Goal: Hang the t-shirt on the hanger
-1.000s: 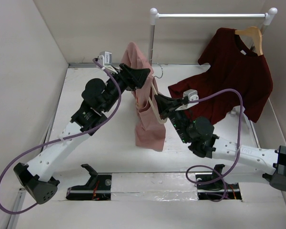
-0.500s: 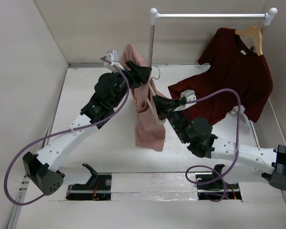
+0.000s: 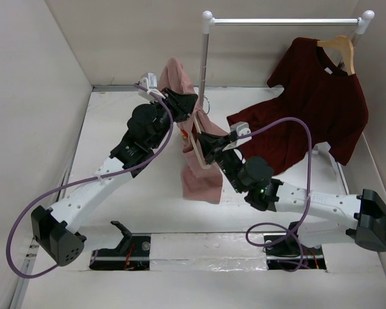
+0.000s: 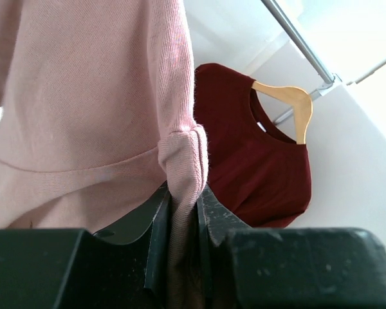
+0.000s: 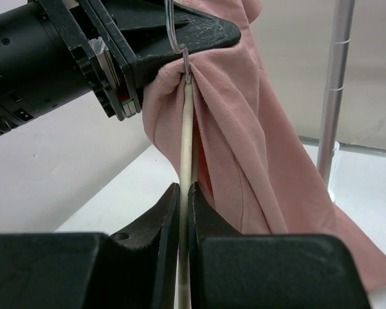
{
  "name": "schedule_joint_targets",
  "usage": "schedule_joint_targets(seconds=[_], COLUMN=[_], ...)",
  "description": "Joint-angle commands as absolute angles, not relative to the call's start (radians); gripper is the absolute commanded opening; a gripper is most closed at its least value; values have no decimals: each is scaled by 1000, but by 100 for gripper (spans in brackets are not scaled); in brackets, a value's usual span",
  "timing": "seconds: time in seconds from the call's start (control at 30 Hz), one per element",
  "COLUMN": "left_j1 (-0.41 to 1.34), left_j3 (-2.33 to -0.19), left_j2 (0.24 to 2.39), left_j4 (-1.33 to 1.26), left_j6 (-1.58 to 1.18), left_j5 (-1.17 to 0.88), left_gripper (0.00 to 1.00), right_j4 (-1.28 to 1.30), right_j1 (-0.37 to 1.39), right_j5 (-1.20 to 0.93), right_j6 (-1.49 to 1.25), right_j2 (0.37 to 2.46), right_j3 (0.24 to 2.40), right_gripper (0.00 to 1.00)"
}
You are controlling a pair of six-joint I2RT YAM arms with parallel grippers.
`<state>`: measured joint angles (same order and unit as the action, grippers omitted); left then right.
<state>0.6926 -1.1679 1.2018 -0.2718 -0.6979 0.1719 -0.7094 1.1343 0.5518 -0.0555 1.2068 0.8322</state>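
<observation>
Counted up, there are two arms, two t-shirts, two hangers and one clothes rail.

The left gripper (image 3: 188,103) is raised above the white table (image 3: 116,148) at about 11 o'clock from the table's centre. Its fingers are pressed together on a bunched fold of the salmon-pink short-sleeved t-shirt (image 3: 201,181). In the left wrist view the fold stands up from between the two black fingers (image 4: 156,222), and the rest of the cloth spreads toward 10 o'clock. From this grip the shirt hangs down toward 6 o'clock, between the two arms.

The right gripper (image 3: 201,143) sits at roughly 6 o'clock from the left one, just beside the hanging cloth. It is clamped on the thin, pale cream triangular hanger (image 5: 187,135). In the right wrist view the cream rod runs from between its fingers straight toward 12 o'clock. Its small metal hook meets the pink fabric just under the left gripper's fingertips. Pink cloth lies against the rod on its 3 o'clock side.

At 1 to 2 o'clock from the table's centre, a dark maroon t-shirt (image 3: 315,109) hangs on a thicker tan wooden hanger (image 3: 342,48). That hanger is hooked over the white-posted metal rail (image 3: 283,21), well apart from both grippers.
</observation>
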Motion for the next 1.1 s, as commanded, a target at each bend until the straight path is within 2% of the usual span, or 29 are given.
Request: schedule_joint_targets(seconds=[0.0, 0.07, 0.1, 0.2, 0.27, 0.33, 0.37, 0.4, 0.43, 0.6, 0.63, 0.67, 0.7, 0.8, 1.07], left_j1=[686, 649, 637, 614, 614, 614, 614, 614, 614, 614, 614, 614, 614, 614, 614], left_j3=[-1144, -1097, -1077, -1060, -1060, -1061, -1071, -1072, -1071, -1066, -1066, -1055, -1052, -1058, -1045], left_j2=[1154, 1128, 1117, 1097, 1091, 1089, 1091, 1091, 1089, 1092, 1092, 1088, 1085, 1075, 1054], left_j4=[-330, -353, -363, -374, -374, -380, -376, -374, -379, -388, -387, -393, -396, -382, -380], left_j6=[-683, -704, -724, -735, -733, -738, -736, -735, -738, -752, -752, -756, -759, -753, -756], left_j5=[118, 92, 72, 49, 41, 23, 20, 15, 12, 6, -24, -26, -28, -25, -29], left_gripper=[0, 0, 0, 0, 0, 0, 0, 0, 0, 0, 0, 0, 0, 0, 0], right_j4=[-785, -749, -730, -667, -611, -565, -517, -517, -522, -512, -506, -499, -500, -549, -571], right_j1=[1146, 1146, 1146, 1146, 1146, 1146, 1146, 1146, 1134, 1063, 1054, 1054, 1054, 1036, 994], right_j5=[508, 480, 479, 472, 456, 457, 462, 468, 474, 367, 359, 344, 336, 322, 287], right_j6=[-106, -107, -109, -136, -152, -164, -190, -201, -216, -255, -250, -229, -221, -198, -167], right_j2=[1203, 1189, 1165, 1105, 1039, 993, 950, 939, 930, 1012, 1032, 1051, 1080, 1120, 1276], right_j3=[851, 827, 815, 752, 718, 669, 651, 626, 576, 534, 540, 552, 555, 560, 647], right_gripper=[9, 26, 41, 63, 67, 64, 50, 15, 0, 0, 5, 14, 33, 50, 52])
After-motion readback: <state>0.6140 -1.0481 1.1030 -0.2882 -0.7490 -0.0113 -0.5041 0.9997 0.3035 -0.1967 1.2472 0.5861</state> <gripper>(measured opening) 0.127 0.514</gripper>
